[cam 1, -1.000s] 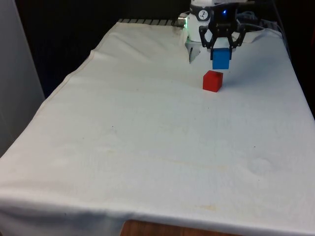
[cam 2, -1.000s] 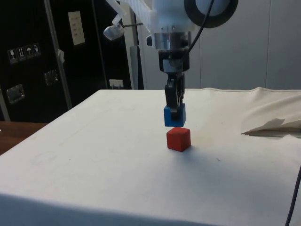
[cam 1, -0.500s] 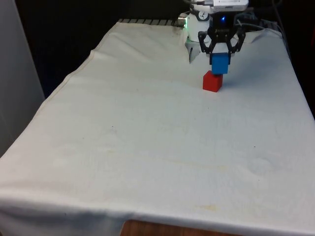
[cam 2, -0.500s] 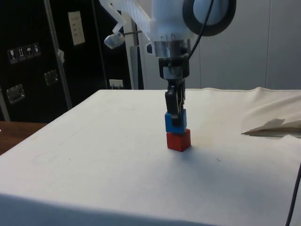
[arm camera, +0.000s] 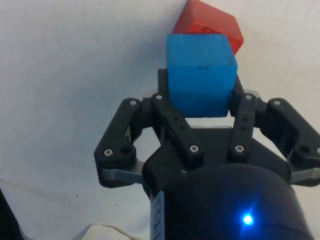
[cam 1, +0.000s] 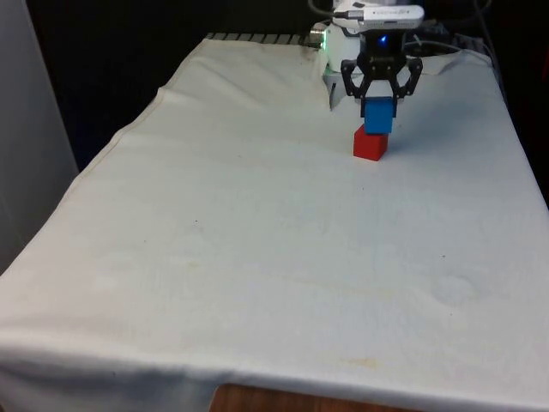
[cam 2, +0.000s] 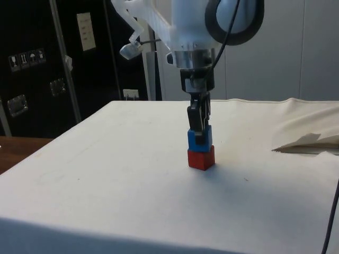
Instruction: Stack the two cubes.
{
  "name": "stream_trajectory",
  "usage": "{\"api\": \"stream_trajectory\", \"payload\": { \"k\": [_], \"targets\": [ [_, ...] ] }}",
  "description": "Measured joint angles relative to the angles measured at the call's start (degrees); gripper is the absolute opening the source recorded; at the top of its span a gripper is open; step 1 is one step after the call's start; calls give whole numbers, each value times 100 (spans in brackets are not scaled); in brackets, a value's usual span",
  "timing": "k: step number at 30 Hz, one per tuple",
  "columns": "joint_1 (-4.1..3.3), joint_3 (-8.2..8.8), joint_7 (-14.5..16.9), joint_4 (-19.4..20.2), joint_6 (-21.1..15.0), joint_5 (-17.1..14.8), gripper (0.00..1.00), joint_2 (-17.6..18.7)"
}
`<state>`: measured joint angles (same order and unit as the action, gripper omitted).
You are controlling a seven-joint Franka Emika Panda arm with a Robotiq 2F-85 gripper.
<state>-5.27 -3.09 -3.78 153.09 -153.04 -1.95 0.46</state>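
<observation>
A red cube [cam 1: 370, 144] sits on the white cloth near the table's far end. The blue cube [cam 1: 378, 118] is held just above it, set a little towards the front view's right. My gripper [cam 1: 378, 113] comes straight down from above and is shut on the blue cube. In the side view the blue cube [cam 2: 200, 138] is just above the top of the red cube [cam 2: 201, 158], with the gripper [cam 2: 198, 133] clamped on its sides. The wrist view has the blue cube [arm camera: 200, 70] between the fingers [arm camera: 167, 107], and the red cube [arm camera: 212, 24] peeks out beyond it.
A raised fold of the cloth [cam 2: 307, 142] lies beyond the cubes on the side view's right, and it shows just behind the gripper as a fold [cam 1: 336, 91] in the front view. The cloth's edge [cam 1: 129, 133] falls away on the front view's left.
The gripper has come down with the blue cube, from hanging a little above the red cube to just above it. The red cube has not moved.
</observation>
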Motion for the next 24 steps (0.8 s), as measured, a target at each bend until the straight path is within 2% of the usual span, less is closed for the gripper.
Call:
{"api": "stream_trajectory", "payload": {
  "k": [24],
  "targets": [
    [6,6,6,-126,-6,0,0,155]
  ]
}}
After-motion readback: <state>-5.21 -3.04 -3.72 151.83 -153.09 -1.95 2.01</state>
